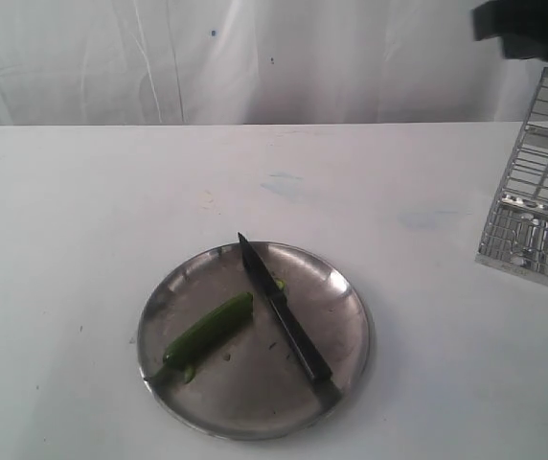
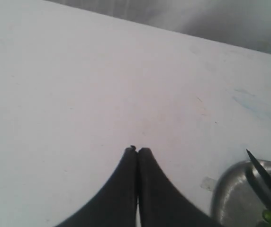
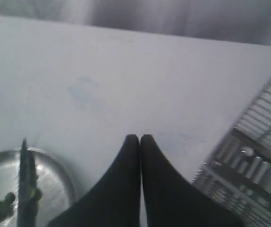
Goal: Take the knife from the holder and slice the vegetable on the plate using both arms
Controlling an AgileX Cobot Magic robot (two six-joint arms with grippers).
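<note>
Scuffed shiny metal plate (image 1: 346, 297), bright wire holder (image 1: 535, 206), matt white table (image 1: 82, 220).

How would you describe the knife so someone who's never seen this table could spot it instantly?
On the white table sits a round metal plate. The knife lies slantwise across it, tip toward the back. It is the long, dark, straight thing beside the shorter green vegetable.
</note>
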